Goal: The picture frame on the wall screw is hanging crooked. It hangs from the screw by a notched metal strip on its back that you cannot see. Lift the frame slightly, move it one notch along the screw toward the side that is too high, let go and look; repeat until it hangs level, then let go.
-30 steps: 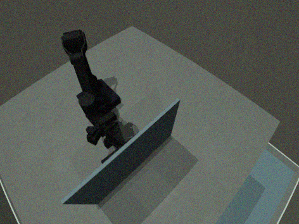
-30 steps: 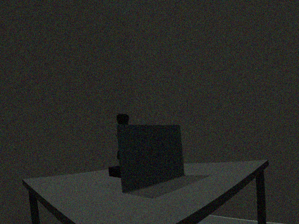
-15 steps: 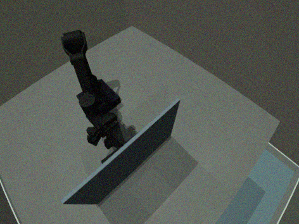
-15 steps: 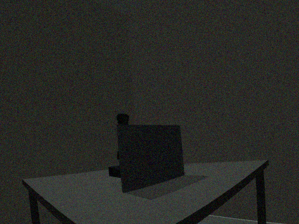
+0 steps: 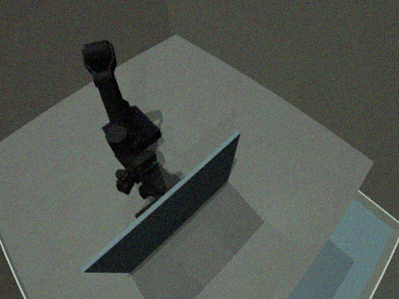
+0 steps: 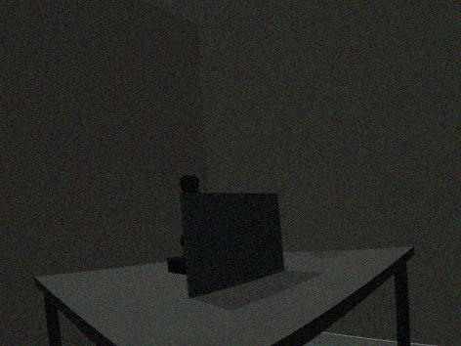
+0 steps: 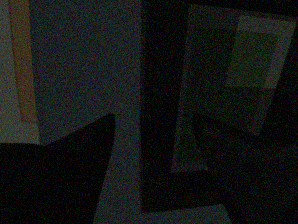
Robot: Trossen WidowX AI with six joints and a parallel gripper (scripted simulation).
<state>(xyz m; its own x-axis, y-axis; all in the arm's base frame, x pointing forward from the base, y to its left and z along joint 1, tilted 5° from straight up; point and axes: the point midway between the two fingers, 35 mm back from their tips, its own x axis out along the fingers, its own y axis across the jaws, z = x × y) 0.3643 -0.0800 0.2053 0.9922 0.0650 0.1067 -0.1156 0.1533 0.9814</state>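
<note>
The picture frame (image 7: 159, 90) has dark bars around a green picture with a pale border. It hangs in front of the upright wall panel (image 5: 182, 207) (image 6: 234, 239) (image 7: 85, 65), on the arm's side. In the top view only a thin dark edge of the frame (image 5: 144, 210) shows past the panel; the exterior view shows only the panel's back. My gripper (image 7: 154, 120) is open. In the wrist view the frame's left bar appears between the fingertips, and the right finger covers part of the lower picture. The screw and notched strip are hidden. I cannot tell the frame's tilt in this dim view.
The panel stands on the grey table (image 5: 275, 144) (image 6: 122, 293) and casts a shadow there. The black arm (image 5: 112, 97) reaches in from behind it. An orange strip (image 7: 24, 65) shows past the panel's left edge in the wrist view.
</note>
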